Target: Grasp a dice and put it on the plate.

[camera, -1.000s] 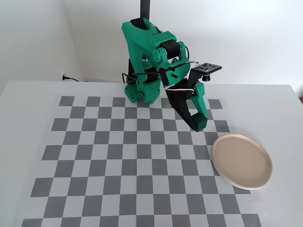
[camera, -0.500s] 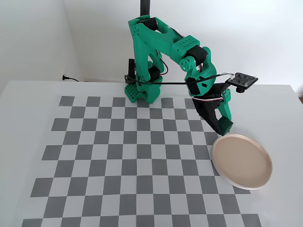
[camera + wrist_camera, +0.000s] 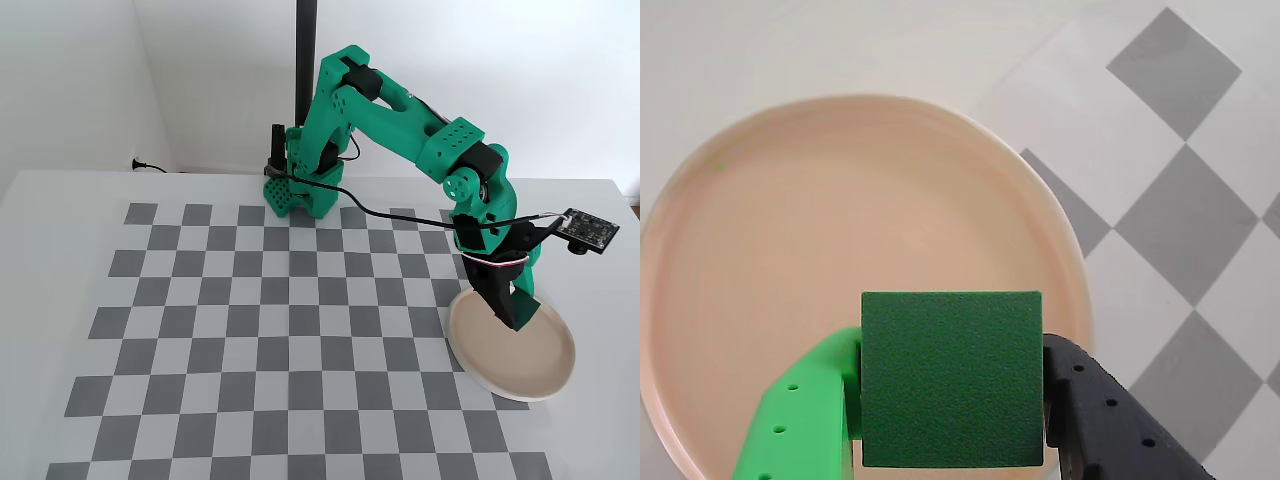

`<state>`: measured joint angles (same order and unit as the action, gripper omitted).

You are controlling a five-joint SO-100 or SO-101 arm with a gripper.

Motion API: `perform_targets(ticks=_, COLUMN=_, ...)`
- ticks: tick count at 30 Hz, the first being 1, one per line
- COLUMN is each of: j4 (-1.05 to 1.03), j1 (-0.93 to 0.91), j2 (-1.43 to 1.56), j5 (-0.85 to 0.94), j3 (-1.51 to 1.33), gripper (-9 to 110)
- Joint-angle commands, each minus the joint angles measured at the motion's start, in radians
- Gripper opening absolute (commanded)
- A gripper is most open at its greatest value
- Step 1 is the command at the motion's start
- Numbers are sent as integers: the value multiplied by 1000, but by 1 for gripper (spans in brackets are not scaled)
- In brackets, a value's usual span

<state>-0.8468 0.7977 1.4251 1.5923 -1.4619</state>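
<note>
The dice [image 3: 951, 378] is a small dark green cube with plain, finely textured faces and no pips showing. It is pinched between the two fingers [image 3: 800, 405], one bright green and one black, and hangs over the plate [image 3: 820, 230], toward its near edge in the wrist view.

The likely trouble is in the release. If the fingers open while the cube is above the surface, it could bounce or tumble on the shallow, pale pinkish-beige plate and roll over the low rim onto the checkered table [image 3: 250, 320]. In the fixed view the gripper [image 3: 512, 318] sits low over the plate's far part, near its rim, which leaves little margin there.
</note>
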Motion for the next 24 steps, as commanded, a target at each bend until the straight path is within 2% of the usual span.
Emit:
perform_targets(ticks=1, j4=-5, j1=31, j2=-60, j5=-20, j3=181, gripper=-4)
perform_targets(ticks=7, j4=8, j1=83, j2=-161, j5=-57, j3=235, gripper=-4)
perform_targets(ticks=11, j4=31, j1=97, j2=-190, j5=-66, j3=242, gripper=8)
perform_targets(ticks=24, j4=25, j1=84, j2=-184, j5=-69, j3=264, gripper=17)
